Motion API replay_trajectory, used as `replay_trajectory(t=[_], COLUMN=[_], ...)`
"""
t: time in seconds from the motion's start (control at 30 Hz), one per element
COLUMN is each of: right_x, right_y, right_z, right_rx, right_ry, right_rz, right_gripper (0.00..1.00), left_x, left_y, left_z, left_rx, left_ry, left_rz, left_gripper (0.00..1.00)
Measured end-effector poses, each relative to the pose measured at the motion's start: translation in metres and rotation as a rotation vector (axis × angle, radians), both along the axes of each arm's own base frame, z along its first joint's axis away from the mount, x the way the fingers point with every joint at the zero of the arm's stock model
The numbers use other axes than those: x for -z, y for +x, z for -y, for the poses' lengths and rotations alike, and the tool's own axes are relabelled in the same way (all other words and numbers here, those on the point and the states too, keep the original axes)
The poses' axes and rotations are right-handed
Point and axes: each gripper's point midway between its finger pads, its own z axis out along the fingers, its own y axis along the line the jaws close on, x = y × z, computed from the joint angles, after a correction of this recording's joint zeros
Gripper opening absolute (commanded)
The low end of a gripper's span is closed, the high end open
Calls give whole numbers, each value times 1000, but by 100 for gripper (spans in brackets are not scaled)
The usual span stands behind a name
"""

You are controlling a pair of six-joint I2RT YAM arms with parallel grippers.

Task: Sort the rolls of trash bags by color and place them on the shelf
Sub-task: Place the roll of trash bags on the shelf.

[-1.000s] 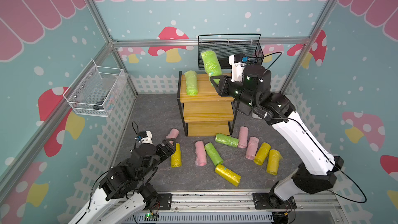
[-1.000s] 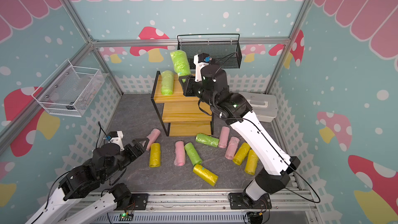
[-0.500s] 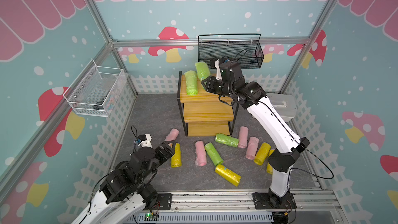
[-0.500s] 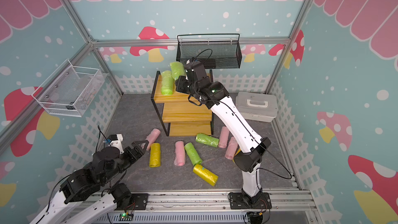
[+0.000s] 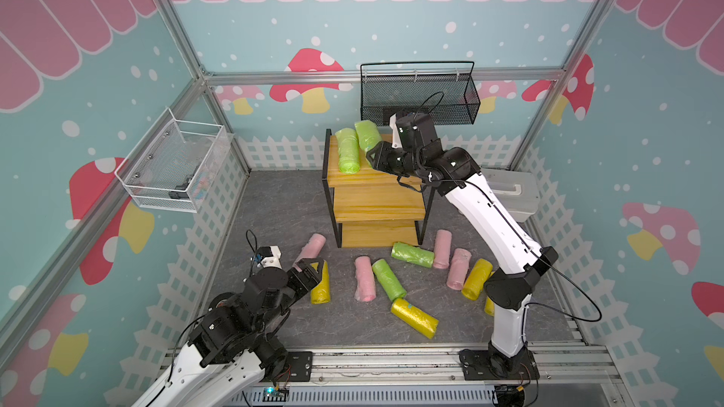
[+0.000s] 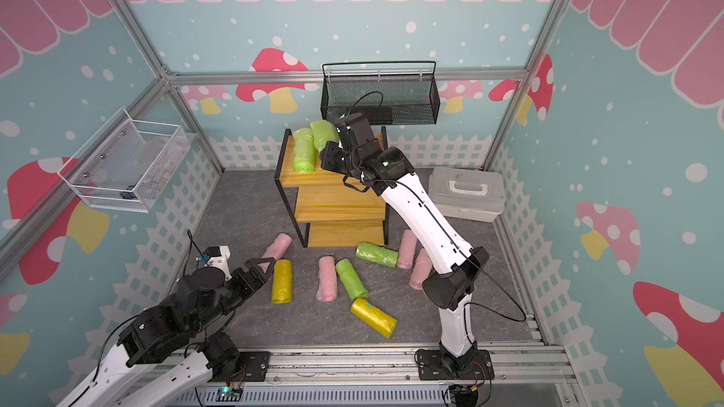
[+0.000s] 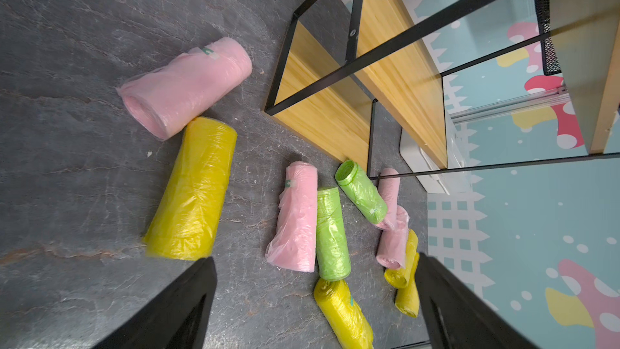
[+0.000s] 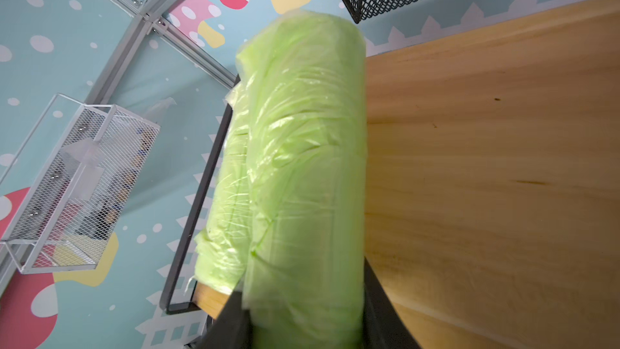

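Meanwhile, the right claw (image 5: 371, 153) clasps a lime green roll (image 5: 366, 134) atop the shelf (image 5: 376, 205) — beside a second green roll (image 5: 348, 150) — while the left claw (image 5: 312, 268) hangs wide open, empty.

Lab test cell: aluminium frame (image 5: 254, 79), mushroom-print walls (image 5: 274, 33).

**Wooden shelf (image 5: 376, 205) standing on a cluttered grey floor (image 5: 274, 209)**

The grey floor carries a three-tier shelf at the far middle, with a white lidded box (image 6: 466, 193) to its right. On the top board lies a lime green roll (image 5: 348, 150), a second green roll (image 5: 366, 135) just right of it. Nearer, across the floor, lie four pink rolls (image 5: 364, 277), two more green rolls (image 5: 413, 254) and four yellow rolls (image 5: 415, 317).
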Motion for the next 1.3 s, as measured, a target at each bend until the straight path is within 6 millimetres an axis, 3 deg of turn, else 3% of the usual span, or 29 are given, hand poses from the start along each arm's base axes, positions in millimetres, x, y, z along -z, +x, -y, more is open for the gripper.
replay_trajectory(t=[0.17,0.43,0.67,0.8,0.9,1.07,1.3], right_x=[6,-13,-70,-83,-68,-9,46], right_y=[6,-4,-47,-83,-112,-156,-196], right_z=[0,7,42,75,99,135,170], right_rx=[-26,-100,-161,-166,-168,-177,-160], right_ry=[-18,-80,-147,-185,-209,-243,-272], right_rz=[2,95,268,330,342,306,263], right_gripper=[68,71,71,71,71,72,73], left_x=[3,11,42,55,63,83,116], left_y=[1,11,25,33,41,49,61], left_z=[5,17,31,39,46,58,86], left_rx=[10,27,38,44,50,74,165], left_ry=[-4,15,64,85,81,86,131], left_rz=[-14,-42,-106,-120,-106,-119,-189], left_gripper=[99,99,99,99,98,95,91])
